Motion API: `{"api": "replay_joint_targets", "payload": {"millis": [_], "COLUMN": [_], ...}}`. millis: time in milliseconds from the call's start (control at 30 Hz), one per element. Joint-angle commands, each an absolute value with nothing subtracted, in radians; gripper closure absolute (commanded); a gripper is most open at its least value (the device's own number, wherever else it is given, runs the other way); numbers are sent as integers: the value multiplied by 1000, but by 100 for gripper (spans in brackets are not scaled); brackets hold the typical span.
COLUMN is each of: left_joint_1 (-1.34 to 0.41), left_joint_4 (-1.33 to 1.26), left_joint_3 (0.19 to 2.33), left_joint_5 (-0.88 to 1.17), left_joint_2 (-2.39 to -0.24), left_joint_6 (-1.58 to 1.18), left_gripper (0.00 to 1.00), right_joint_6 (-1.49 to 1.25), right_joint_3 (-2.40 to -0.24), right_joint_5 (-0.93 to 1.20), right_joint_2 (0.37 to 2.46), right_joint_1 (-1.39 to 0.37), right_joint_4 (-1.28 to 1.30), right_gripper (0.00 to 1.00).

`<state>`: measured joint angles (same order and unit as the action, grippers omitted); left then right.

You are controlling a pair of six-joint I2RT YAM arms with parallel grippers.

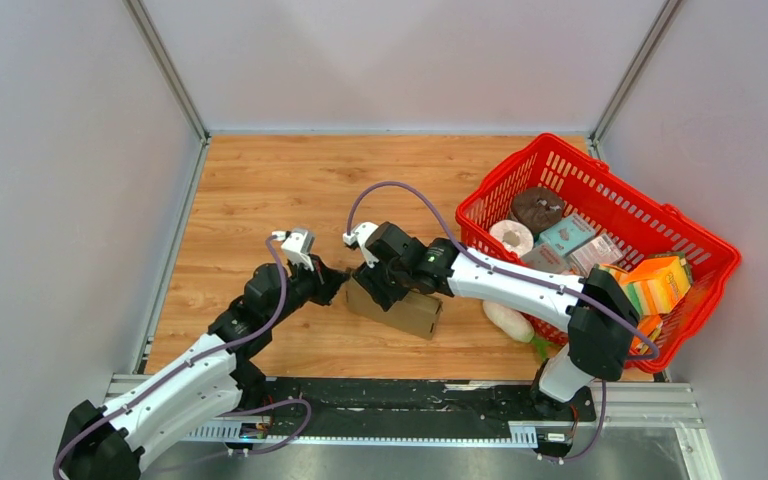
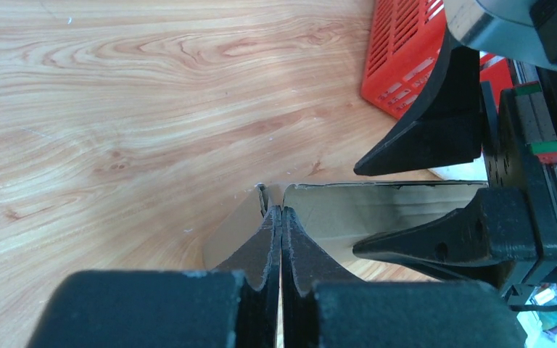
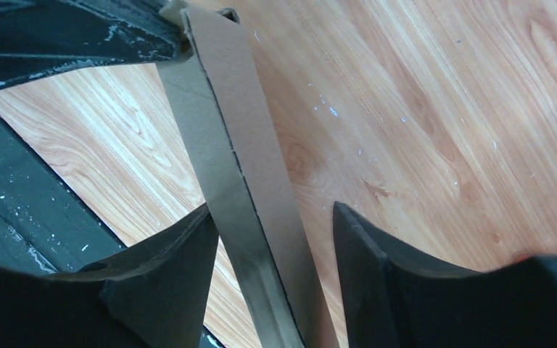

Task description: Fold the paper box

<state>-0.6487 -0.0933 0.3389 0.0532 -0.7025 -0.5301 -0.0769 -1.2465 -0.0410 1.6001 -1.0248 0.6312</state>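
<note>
Box (image 1: 415, 312) lies roughly 9-to-3 o'clock; left gripper (image 2: 281, 217) clamps its 9 o'clock end flap, while right gripper (image 3: 271, 210), fingers released, straddles the wall just beside it.

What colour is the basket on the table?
The basket is red, clearest in the top external view.
</note>
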Motion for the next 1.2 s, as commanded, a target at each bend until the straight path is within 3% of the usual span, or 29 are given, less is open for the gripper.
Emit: {"api": "replay_joint_targets", "payload": {"millis": [0,267,433,533,600,667,733,1167], "left_joint_1": [-660,-672,-676,-684,-686,-686,-689,-690], "left_joint_4": [-11,43,64,63,60,55,51,58], "left_joint_3": [313,325,340,347,348,350,348,348], "left_joint_5": [44,20,12,9,9,9,8,6], "left_joint_2": [-695,-663,-650,-663,-672,-683,-687,-686], "left_joint_6": [-548,-551,-554,-552,-551,-551,-549,-543], "left_gripper": [100,100,100,100,100,100,100,100], "right_joint_6": [-118,-395,-604,-664,-680,-669,-632,-542], "right_joint_3": [-1266,-1316,-1295,-1221,-1171,-1144,-1117,-1066], "right_joint_5": [-87,-241,-341,-284,-273,-258,-235,-118], "right_joint_2": [1557,1441,1335,1229,1149,1108,1071,1149], "right_joint_1": [-1022,-1020,-1008,-988,-983,-983,-982,-982], "right_joint_4": [618,869,1081,1098,1072,1040,1008,931], "right_gripper": [36,19,17,21,35,56,63,69]}}
